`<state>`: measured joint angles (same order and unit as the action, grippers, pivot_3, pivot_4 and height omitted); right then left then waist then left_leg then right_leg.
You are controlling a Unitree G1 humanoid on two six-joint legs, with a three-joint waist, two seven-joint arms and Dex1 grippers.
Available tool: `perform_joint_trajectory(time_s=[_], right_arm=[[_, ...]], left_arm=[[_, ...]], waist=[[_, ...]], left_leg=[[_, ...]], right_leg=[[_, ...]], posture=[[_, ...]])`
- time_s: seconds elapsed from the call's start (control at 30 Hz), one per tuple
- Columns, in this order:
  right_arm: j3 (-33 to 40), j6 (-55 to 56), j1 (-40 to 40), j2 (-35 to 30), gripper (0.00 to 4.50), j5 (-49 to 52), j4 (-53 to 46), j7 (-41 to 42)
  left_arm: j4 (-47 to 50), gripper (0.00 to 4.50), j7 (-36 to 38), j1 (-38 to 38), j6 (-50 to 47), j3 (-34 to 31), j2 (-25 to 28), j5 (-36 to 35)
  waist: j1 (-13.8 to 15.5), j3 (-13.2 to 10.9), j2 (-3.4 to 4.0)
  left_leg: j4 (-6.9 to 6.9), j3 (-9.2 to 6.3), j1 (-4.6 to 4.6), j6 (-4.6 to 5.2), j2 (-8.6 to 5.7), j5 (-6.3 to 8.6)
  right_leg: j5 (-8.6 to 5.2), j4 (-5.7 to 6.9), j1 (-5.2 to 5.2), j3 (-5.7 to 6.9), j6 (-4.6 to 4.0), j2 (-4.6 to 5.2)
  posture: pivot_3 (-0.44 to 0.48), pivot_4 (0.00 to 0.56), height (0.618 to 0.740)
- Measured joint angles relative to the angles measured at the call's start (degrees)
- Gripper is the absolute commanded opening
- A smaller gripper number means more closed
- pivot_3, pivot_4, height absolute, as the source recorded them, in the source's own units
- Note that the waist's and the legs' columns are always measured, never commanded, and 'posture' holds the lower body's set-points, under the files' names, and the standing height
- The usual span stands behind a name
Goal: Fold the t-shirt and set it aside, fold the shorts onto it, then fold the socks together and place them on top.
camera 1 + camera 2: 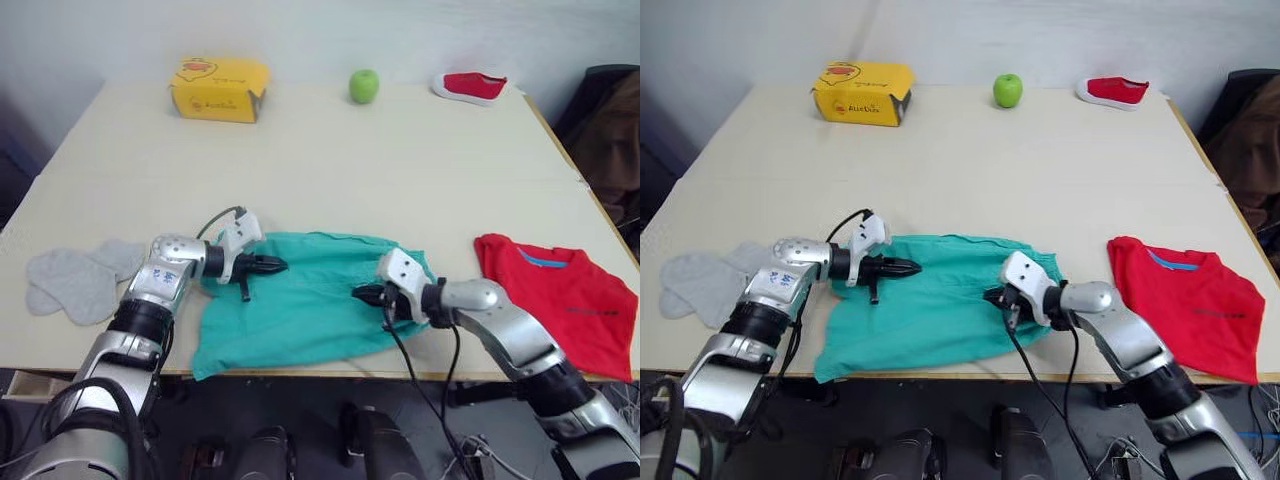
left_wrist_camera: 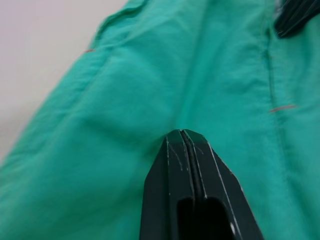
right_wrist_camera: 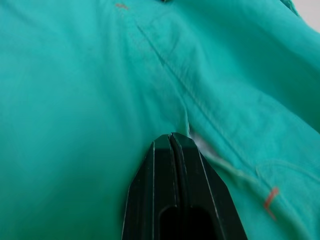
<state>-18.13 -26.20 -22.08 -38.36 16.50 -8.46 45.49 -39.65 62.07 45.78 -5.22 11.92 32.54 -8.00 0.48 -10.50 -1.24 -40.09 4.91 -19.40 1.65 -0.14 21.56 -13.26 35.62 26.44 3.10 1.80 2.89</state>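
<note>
Teal-green shorts [image 1: 300,300], rumpled, spread flat under two closed claws: left [image 1: 280,265], right [image 1: 358,293].

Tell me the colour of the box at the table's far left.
Yellow box, with red printing; right eye view shows it best.

A broad pale wooden table [image 1: 330,160] stands against a plain whitish wall [image 1: 320,30]; the light is soft and even; a dark brown garment [image 1: 610,130] hangs beside the table's far right corner; dark floor [image 1: 300,410] lies below the near edge.
</note>
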Motion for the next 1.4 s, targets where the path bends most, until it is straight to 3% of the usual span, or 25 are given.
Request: perform_joint_trajectory(time_s=[0.2,0.3,0.37,0.5,0.57,0.63,0.8,1.0,1.17,1.33,1.4], right_arm=[[8.68,-1.46,8.80,-7.69,0.03,2.19,-5.38,3.50],[12.72,-4.19,9.53,-9.72,0.03,5.09,-5.95,5.56],[16.27,-8.72,7.35,-9.52,0.03,9.51,-7.02,6.20],[18.56,-18.70,-5.07,-2.97,0.03,18.98,-9.56,3.69],[17.58,-21.29,-9.31,0.98,0.03,20.48,-10.23,1.87],[13.29,-21.22,-10.52,3.39,0.03,18.74,-9.62,1.03],[0.88,-15.96,-10.79,8.25,0.03,7.79,0.18,-0.65],[-1.32,-4.64,-11.27,8.35,0.03,-2.91,10.66,-3.34],[10.34,-0.73,-6.23,5.74,0.03,-2.83,12.58,-7.53],[24.78,-13.16,0.62,1.50,0.03,9.05,-0.22,-6.30],[31.17,-21.61,3.83,-0.20,0.38,15.69,-6.77,-7.29]], left_arm=[[-14.60,0.00,-3.70,5.37,7.22,-4.04,0.16,2.08],[-14.24,0.00,-2.60,5.57,5.26,-6.97,1.20,0.73],[-5.26,0.00,0.66,4.93,-2.23,-9.66,2.42,-3.58],[29.05,0.00,6.11,-5.15,-19.86,-10.91,6.24,-15.73],[39.79,0.00,6.99,-11.38,-23.39,-7.91,6.44,-17.44],[42.45,0.00,6.52,-16.46,-24.56,-3.85,6.07,-16.46],[37.51,0.00,1.81,-19.14,-20.74,-0.53,3.91,-9.91],[32.71,0.00,0.03,-19.84,-14.45,-1.08,3.97,-6.45],[33.60,0.00,-0.04,-22.11,-13.48,-2.95,4.14,-6.81],[32.17,0.00,-1.10,-20.97,-14.69,-3.33,1.48,-7.08],[30.77,0.00,-1.59,-19.39,-14.65,-2.80,-0.27,-6.90]], waist=[[0.55,0.02,-0.04],[0.48,-0.01,-0.10],[0.18,-0.06,-0.16],[-1.62,-0.03,-0.02],[-1.92,-0.02,0.00],[-1.91,-0.03,-0.01],[-0.96,-0.03,-0.02],[-0.71,-0.02,-0.03],[-0.18,-0.02,-0.03],[-0.42,-0.03,-0.01],[-0.34,-0.03,-0.01]], left_leg=[[-0.01,0.04,0.06,0.09,-0.01,0.05],[0.00,0.06,-0.03,0.08,0.00,0.04],[0.00,0.03,-0.08,0.04,0.04,0.03],[0.12,0.03,0.07,-0.12,0.14,0.10],[0.16,0.02,0.14,-0.17,0.17,0.12],[0.15,0.01,0.15,-0.23,0.20,0.08],[0.05,0.04,0.13,-0.16,0.11,0.01],[0.10,0.04,0.10,-0.15,0.14,0.04],[0.10,0.00,0.09,-0.14,0.12,0.04],[0.12,-0.01,0.12,-0.11,0.15,0.06],[0.13,-0.03,0.11,-0.12,0.16,0.06]], right_leg=[[0.05,-0.05,-0.05,-0.03,0.09,0.03],[0.05,0.01,0.06,-0.04,0.09,0.01],[0.05,0.02,0.10,-0.03,0.09,-0.01],[0.01,0.00,0.07,-0.17,0.02,-0.04],[-0.05,0.02,0.05,-0.15,-0.08,-0.07],[-0.09,0.01,0.06,-0.13,-0.15,-0.13],[-0.11,0.03,0.10,-0.16,-0.19,-0.09],[-0.10,0.05,0.09,-0.13,-0.18,-0.08],[-0.10,-0.03,0.06,-0.10,-0.17,0.00],[-0.10,-0.04,0.06,-0.10,-0.17,-0.02],[-0.10,-0.03,0.07,-0.09,-0.17,-0.03]], posture=[[0.000,0.150,0.740],[0.000,0.150,0.740],[0.000,0.150,0.740],[0.000,0.150,0.740],[0.000,0.150,0.740],[0.000,0.150,0.740],[0.000,0.150,0.740],[0.000,0.150,0.740],[0.000,0.150,0.740],[0.000,0.150,0.740],[0.000,0.150,0.740]])
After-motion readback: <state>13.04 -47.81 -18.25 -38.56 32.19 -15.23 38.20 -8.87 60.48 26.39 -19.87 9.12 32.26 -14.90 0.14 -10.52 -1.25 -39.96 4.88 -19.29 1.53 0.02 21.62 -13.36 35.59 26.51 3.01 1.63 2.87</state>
